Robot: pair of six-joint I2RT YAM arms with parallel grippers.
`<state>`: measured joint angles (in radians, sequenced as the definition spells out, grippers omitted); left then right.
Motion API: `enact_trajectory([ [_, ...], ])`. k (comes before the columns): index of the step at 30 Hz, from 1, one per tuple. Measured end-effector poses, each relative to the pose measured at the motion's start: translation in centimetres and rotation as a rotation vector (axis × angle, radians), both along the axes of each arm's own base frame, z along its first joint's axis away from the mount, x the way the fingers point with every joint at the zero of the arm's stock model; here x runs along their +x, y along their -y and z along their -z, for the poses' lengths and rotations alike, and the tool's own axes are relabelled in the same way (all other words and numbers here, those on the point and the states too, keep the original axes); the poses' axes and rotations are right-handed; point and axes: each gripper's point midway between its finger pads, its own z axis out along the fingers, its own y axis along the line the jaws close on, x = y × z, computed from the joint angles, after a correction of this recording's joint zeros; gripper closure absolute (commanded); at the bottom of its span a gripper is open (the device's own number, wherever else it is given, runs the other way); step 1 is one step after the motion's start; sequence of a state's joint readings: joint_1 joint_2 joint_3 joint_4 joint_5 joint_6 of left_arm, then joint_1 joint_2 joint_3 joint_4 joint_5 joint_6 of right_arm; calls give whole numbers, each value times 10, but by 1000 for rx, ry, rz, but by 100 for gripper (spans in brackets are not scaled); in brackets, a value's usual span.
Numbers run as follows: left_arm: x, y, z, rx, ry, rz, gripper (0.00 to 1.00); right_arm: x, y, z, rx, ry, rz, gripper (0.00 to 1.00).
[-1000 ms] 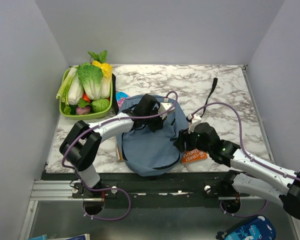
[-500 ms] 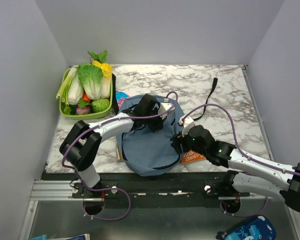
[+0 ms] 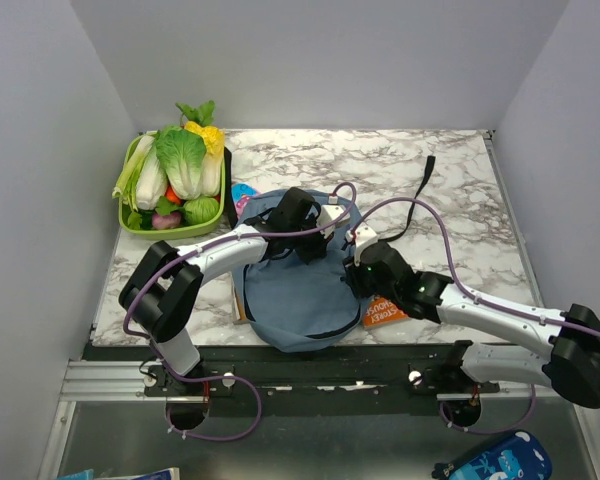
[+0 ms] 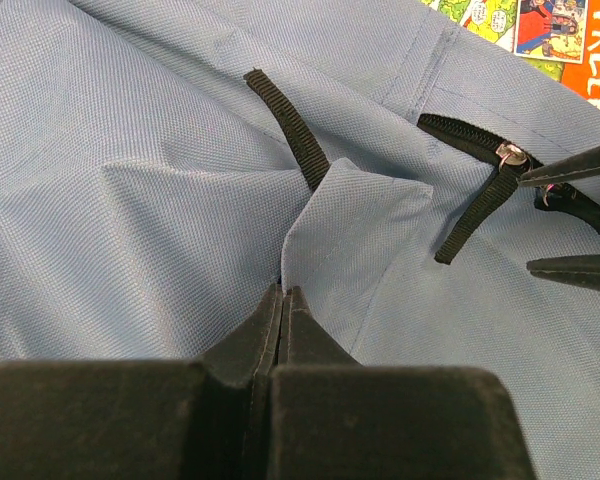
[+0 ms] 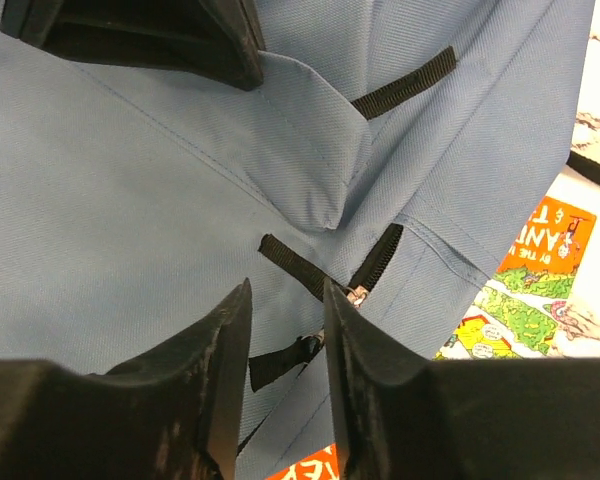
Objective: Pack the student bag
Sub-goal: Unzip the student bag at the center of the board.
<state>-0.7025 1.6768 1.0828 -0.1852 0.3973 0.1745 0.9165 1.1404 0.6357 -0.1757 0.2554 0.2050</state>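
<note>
Pinching a fold of the soft dusty-blue fabric backpack (image 3: 295, 295), left hand (image 4: 283, 297) is clenching | right hand (image 5: 285, 290) is hovering released at the black webbing zipper pull (image 4: 476, 211) | backpack is lying slumped on the marble surface (image 3: 460, 190) | judged limp, light; pull is offering firmest hold.

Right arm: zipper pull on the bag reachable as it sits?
Likely yes. The right gripper sits just over the zipper pull with its jaws open, and the pull's black tab lies between them. The left gripper pinches a fold of the bag beside it, clear of the pull.
</note>
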Motion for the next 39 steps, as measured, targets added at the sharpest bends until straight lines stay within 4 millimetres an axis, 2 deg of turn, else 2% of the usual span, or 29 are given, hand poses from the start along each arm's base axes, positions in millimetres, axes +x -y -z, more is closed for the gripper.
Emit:
enact_trajectory([
  [9, 1, -1, 0, 2, 4, 0, 100, -1, 4, 3, 6, -25, 45, 59],
  [10, 1, -1, 0, 2, 3, 0, 100, -1, 4, 4, 5, -28, 48, 67],
  [12, 1, -1, 0, 2, 3, -1, 100, -2, 5, 4, 3, -30, 53, 75],
  [13, 2, -2, 0, 2, 3, -1, 100, -2, 5, 4, 4, -30, 56, 86],
  [14, 2, -2, 0, 2, 3, -2, 100, -2, 5, 4, 5, -30, 59, 92],
  [16, 2, -2, 0, 3, 2, -3, 100, -1, 5, 4, 6, -27, 63, 99],
  [25, 3, -1, -2, 0, -11, -16, 100, -1, 4, 1, 29, -28, 80, 99],
  [33, 27, 8, -8, 11, -8, -94, 100, -10, 3, -35, 190, -17, 125, 99],
  [39, 37, 7, -6, 20, -7, -159, 100, -33, 14, -25, 159, -104, 210, 99],
])
